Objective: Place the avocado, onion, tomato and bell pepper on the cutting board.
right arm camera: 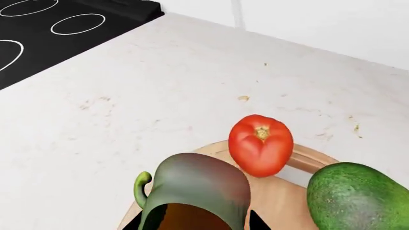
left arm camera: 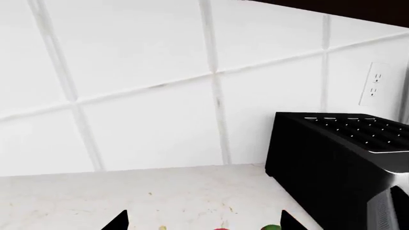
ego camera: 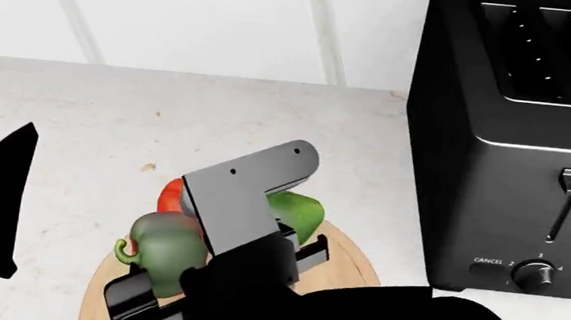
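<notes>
In the right wrist view the right gripper (right arm camera: pixel 195 225) shows only two dark finger tips at the frame edge, one on each side of the bell pepper (right arm camera: pixel 195 191), which fills the space between them; the fingers (right arm camera: pixel 259 221) look closed against the pepper's sides, though the contact itself is cut off by the frame edge. The pepper, grey-green with a reddish blush and a curled green stem, sits over the near part of the cutting board (right arm camera: pixel 307 160). On that board, just beyond the pepper, stands the tomato (right arm camera: pixel 261 143), upright with its yellow-green stem mark on top, and beside the tomato lies the avocado (right arm camera: pixel 357 196), pebbled green and partly cut off by the frame. In the head view the right arm covers much of the board (ego camera: pixel 354 261), with the pepper (ego camera: pixel 166 246) at its left, a sliver of the tomato (ego camera: pixel 170 195) behind it and the avocado (ego camera: pixel 297 210) at the board's far right. The left gripper (left arm camera: pixel 201 223) shows in its wrist view as two dark finger tips (left arm camera: pixel 118 223) set wide apart with nothing between them, raised above the pale worktop (left arm camera: pixel 128 191) and facing the white tiled wall (left arm camera: pixel 147 72). A black toaster (ego camera: pixel 516 140) stands on the worktop just right of the board, and a black stovetop (right arm camera: pixel 57 28) lies well to the board's left.
</notes>
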